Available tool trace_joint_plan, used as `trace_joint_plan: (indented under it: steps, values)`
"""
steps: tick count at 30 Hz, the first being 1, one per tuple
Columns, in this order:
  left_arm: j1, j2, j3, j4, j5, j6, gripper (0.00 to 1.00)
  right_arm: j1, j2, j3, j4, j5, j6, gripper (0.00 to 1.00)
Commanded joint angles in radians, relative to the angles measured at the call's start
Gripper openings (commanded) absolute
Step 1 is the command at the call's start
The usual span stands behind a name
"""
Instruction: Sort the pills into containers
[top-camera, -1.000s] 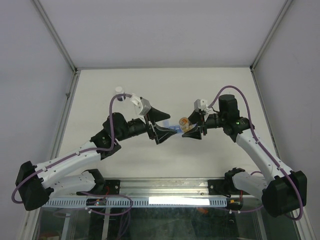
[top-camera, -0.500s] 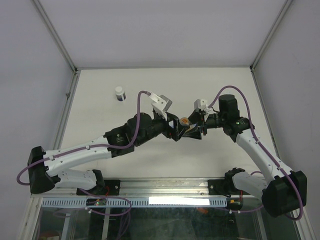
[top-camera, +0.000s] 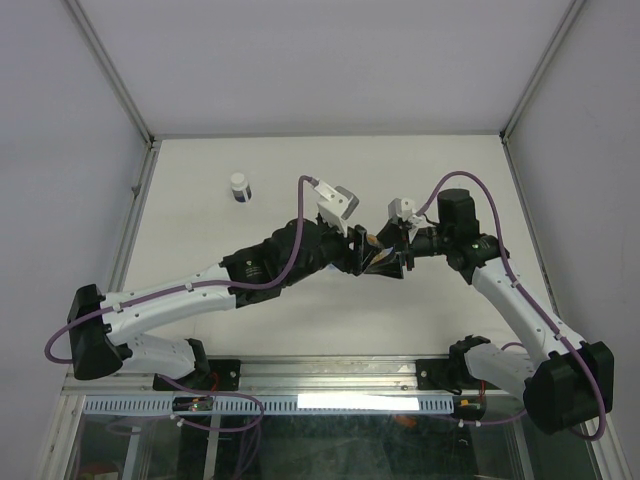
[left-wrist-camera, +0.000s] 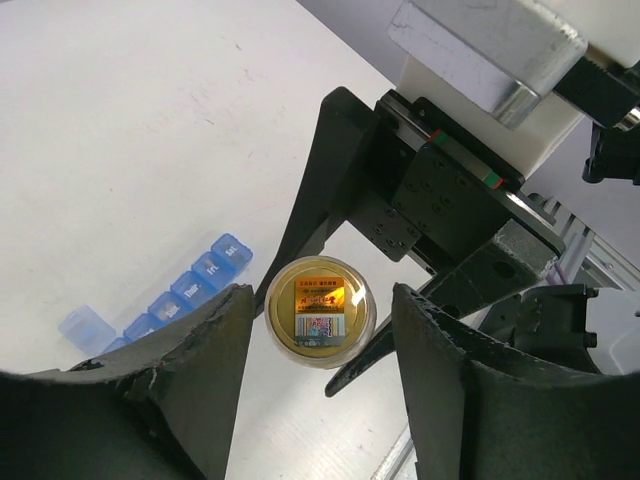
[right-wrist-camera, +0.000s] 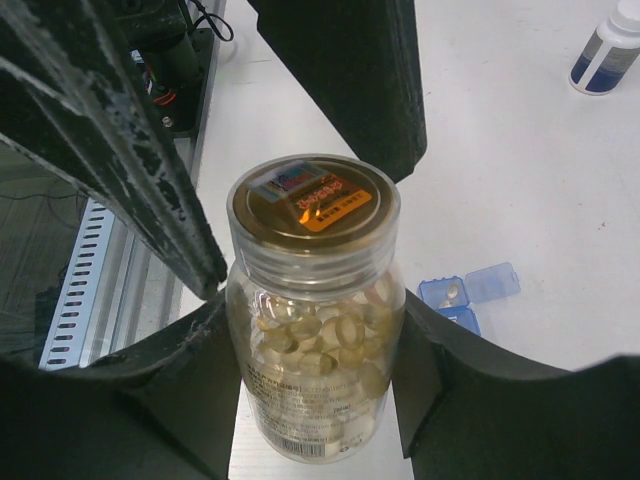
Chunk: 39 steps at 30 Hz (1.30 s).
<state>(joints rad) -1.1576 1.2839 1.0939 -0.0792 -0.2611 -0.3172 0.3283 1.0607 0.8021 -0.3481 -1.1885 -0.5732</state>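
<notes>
My right gripper (right-wrist-camera: 315, 330) is shut on a clear bottle (right-wrist-camera: 315, 410) with a gold cap (right-wrist-camera: 313, 200), held above the table. The bottle is full of cream-coloured pills (right-wrist-camera: 320, 340). My left gripper (left-wrist-camera: 322, 300) stands open around that cap (left-wrist-camera: 320, 310), one finger on each side, with a thin gap on both sides. In the top view both grippers meet at the bottle (top-camera: 370, 243). The blue pill-organiser strip (left-wrist-camera: 180, 290) lies on the table below; one compartment (right-wrist-camera: 445, 292) is open with a pill inside.
A small white-capped vial (top-camera: 239, 186) stands at the back left of the white table (top-camera: 300, 170). The table's metal front rail (top-camera: 330, 375) runs near the arm bases. Enclosure walls border both sides.
My left arm has moved a little right to the bottle, and its jaws have narrowed around the cap. The right arm and bottle have stayed still.
</notes>
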Motion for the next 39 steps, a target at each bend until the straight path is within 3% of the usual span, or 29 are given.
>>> trace_joint_plan:
  steps: [1, 5, 16, 19, 24, 27, 30, 34, 39]
  values:
    - [0.001, 0.0, 0.054, 0.004, -0.004, 0.026, 0.53, -0.008, -0.01, 0.033, 0.043, -0.013, 0.006, 0.0]
    - [0.0, 0.0, 0.055, -0.006, -0.002, 0.029, 0.37, -0.008, -0.01, 0.032, 0.044, -0.013, 0.007, 0.0]
    - [0.008, -0.011, 0.038, -0.013, 0.047, 0.096, 0.34, -0.009, -0.011, 0.033, 0.043, -0.014, 0.009, 0.0]
    - [0.055, -0.03, 0.003, 0.024, 0.223, 0.186, 0.3, -0.008, -0.011, 0.034, 0.044, -0.016, 0.009, 0.0]
    - [0.192, -0.033, -0.044, 0.022, 0.681, 0.408, 0.3, -0.009, -0.014, 0.034, 0.043, -0.018, 0.009, 0.0]
    - [0.266, -0.012, -0.05, -0.029, 0.88, 0.593, 0.32, -0.009, -0.015, 0.034, 0.044, -0.02, 0.009, 0.0]
    - [0.311, 0.041, -0.004, -0.101, 0.988, 0.714, 0.33, -0.009, -0.014, 0.034, 0.043, -0.021, 0.01, 0.0]
    - [0.324, 0.103, 0.077, -0.155, 0.981, 0.792, 0.38, -0.009, -0.014, 0.034, 0.043, -0.023, 0.009, 0.0]
    - [0.328, 0.093, 0.112, -0.126, 0.893, 0.776, 0.61, -0.012, -0.016, 0.034, 0.041, -0.024, 0.007, 0.0]
